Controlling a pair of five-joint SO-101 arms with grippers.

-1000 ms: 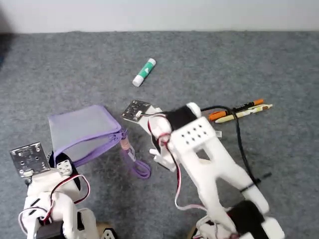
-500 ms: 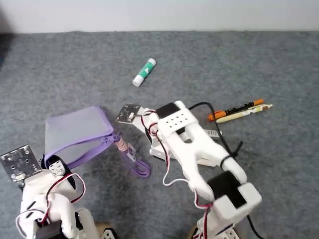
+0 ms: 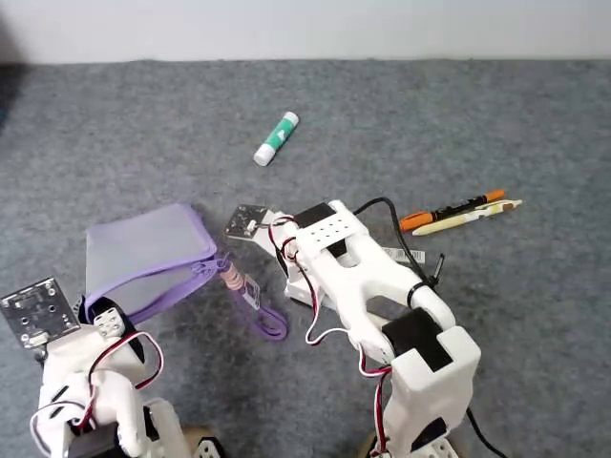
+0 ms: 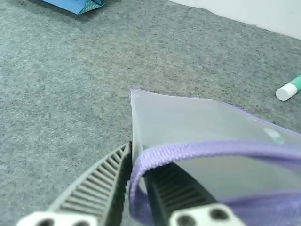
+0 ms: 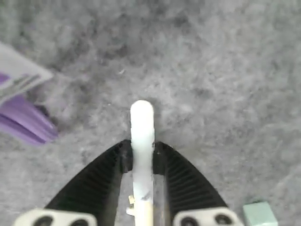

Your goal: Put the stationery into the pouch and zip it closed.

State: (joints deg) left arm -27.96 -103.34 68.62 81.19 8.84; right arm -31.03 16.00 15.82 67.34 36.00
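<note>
The purple pouch (image 3: 148,256) lies at the left of the grey mat, its mouth facing the arms. My left gripper (image 4: 136,162) is shut on the pouch's purple rim (image 4: 197,150), at the pouch's near left corner (image 3: 95,307). My right gripper (image 5: 141,153) is shut on a white pen (image 5: 141,122), lying flat on the mat, to the right of the pouch's strap (image 5: 23,123). The right arm (image 3: 329,239) covers that gripper from above. A green and white glue stick (image 3: 277,138) lies farther back. Orange and yellow pens (image 3: 458,212) lie to the right.
The pouch's purple wrist strap (image 3: 260,313) loops out on the mat between the two arms. A small pale green block (image 5: 258,214) lies close to the right gripper. A blue object (image 4: 77,4) sits far off beyond the pouch.
The left gripper has drawn the pouch a little to the left. The right arm has folded back and leftward, keeping its wrist beside the pouch's strap.
</note>
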